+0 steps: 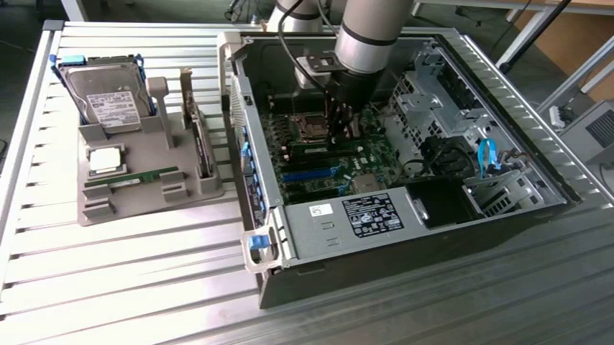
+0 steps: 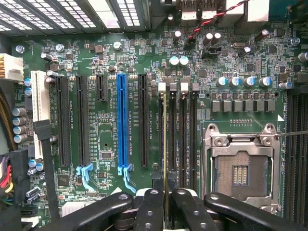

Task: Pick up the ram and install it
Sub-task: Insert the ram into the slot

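Observation:
My gripper is down inside the open computer case, over the motherboard. In the wrist view its black fingers are shut on the ram. The ram is seen edge-on as a thin gold-green line. It stands upright along the outermost of the black memory slots, farthest from the processor socket. How deep it sits in the slot cannot be told. In the exterior view a green strip lies just below the gripper. Another green stick lies on the grey holder tray outside the case.
The tray also carries a silver hard drive and a square processor chip. The open processor socket lies beside the memory slots, and a blue expansion slot on their other side. The power supply, drive cages and case walls stand close around the arm.

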You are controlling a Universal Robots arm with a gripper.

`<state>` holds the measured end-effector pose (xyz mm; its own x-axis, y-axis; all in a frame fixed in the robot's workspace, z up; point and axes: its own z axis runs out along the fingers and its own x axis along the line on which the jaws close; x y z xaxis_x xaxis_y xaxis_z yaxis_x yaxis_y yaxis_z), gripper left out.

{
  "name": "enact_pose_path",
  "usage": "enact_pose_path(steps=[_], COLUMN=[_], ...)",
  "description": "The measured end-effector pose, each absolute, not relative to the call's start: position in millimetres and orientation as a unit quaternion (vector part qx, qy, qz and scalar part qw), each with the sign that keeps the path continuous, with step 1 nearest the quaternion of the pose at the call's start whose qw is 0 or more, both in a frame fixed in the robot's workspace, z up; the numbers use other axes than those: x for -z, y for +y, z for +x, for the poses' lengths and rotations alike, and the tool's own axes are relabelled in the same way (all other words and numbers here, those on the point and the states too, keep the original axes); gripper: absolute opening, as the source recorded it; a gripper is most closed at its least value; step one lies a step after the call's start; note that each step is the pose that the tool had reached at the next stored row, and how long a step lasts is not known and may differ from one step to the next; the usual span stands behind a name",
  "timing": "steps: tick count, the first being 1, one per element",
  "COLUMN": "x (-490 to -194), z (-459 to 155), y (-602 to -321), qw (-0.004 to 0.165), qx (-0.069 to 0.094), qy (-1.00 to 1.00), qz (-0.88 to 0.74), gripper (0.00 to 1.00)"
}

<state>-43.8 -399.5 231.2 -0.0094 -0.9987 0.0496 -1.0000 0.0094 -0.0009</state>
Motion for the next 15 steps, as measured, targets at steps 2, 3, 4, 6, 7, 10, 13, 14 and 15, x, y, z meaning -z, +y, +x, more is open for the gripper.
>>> enact_pose_path(steps=[2,3,4,6,7,10,13,14,15], x=[-230.5,-230.5,-230.5,-230.6,-230.6,-229.7,-228.9,-228.8,-228.8], z=[-42.9,-41.3,-41.3,-41.2,-41.3,-41.6,-41.6,-41.6,-41.6], y=[-399.5,-399.5,-399.5,-399.5,-399.6,-400.2,-400.1,-400.1,-400.1], qw=[0.017,0.017,0.017,0.017,0.017,0.017,0.017,0.017,0.017], qx=[-0.018,-0.018,-0.018,-0.018,-0.018,-0.018,-0.018,-0.018,-0.018], qy=[-0.710,-0.710,-0.710,-0.701,-0.700,-0.700,-0.700,-0.700,-0.700], qz=[0.704,0.704,0.704,0.712,0.714,0.714,0.714,0.714,0.714], gripper=[0.12,0.12,0.12,0.12,0.12,0.12,0.12,0.13,0.20])
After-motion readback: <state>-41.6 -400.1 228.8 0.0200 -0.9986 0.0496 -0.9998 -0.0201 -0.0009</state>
